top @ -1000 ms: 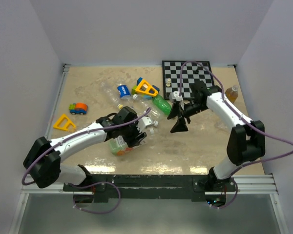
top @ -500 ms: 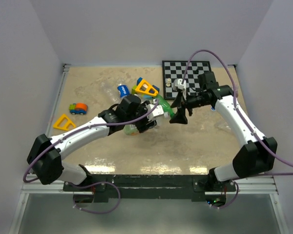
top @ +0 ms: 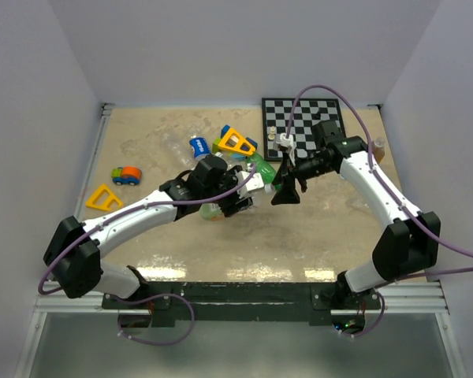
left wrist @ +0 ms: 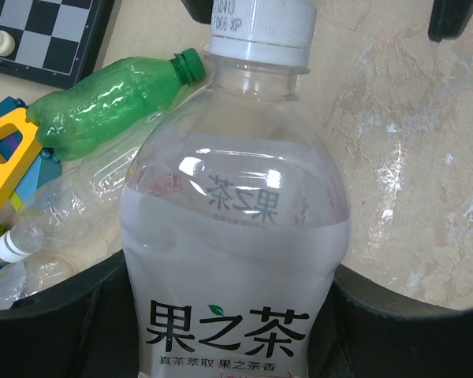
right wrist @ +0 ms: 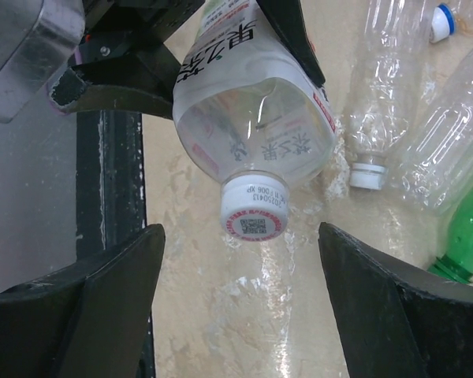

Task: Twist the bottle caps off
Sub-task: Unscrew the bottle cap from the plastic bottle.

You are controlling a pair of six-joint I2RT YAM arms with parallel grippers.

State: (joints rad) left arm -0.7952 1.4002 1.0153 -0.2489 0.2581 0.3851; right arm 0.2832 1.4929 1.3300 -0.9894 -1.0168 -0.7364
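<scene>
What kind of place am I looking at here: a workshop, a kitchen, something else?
Most likely a robot practice bench in a lab: a left arm and right arm bolted at a walled-in table, with unrelated props scattered on it, like a green bottle, a toy car and a chessboard.

Glossy clear plastic bottle (left wrist: pixel 235 236); matt white cap (right wrist: pixel 255 214); glossy tabletop (top: pixel 323 232).
</scene>
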